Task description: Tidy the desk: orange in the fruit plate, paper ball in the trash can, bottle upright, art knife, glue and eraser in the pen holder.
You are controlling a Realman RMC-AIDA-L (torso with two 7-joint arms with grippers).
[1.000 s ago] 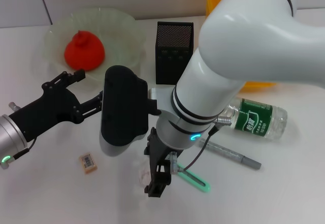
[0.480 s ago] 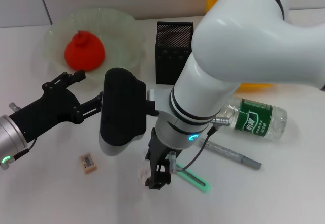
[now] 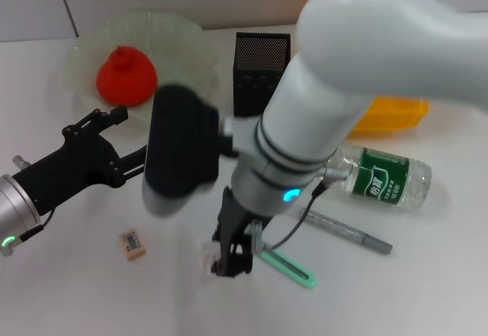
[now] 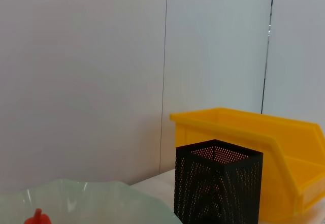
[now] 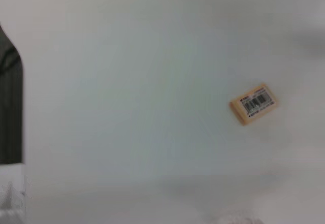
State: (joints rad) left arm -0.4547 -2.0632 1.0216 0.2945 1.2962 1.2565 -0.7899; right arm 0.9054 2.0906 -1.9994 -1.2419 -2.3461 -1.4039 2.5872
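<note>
While the right gripper [image 3: 230, 264] sits low over the white desk [image 3: 427, 275], in front of the pen holder [image 3: 261, 69], we note a crumpled white paper ball [image 3: 211, 257] at its fingertips; its jaws look closed around the ball, though the fingers hide most of it. The surface is a plain white tabletop, backed by a pale panelled wall [image 4: 101, 71] with vertical seams.

Count, one of each:
- orange [image 3: 126, 77], lying in the fruit plate [image 3: 179, 35], left of the pen holder
- trash can [image 3: 389, 115], yellow, just right of the pen holder and partly hidden by the right arm
- bottle [image 3: 385, 177], on its side, in front of and to the right of the pen holder
- glue [image 3: 347, 231], grey stick, flat on the desk in front of the bottle
- art knife [image 3: 288, 267], mint-green, flat on the desk just beside the right gripper
- eraser [image 3: 132, 244], well in front of and left of the pen holder, alone on bare desk

The left gripper [image 3: 114, 134] hovers in front of the fruit plate, left of the pen holder, fingers apart, holding nothing.
</note>
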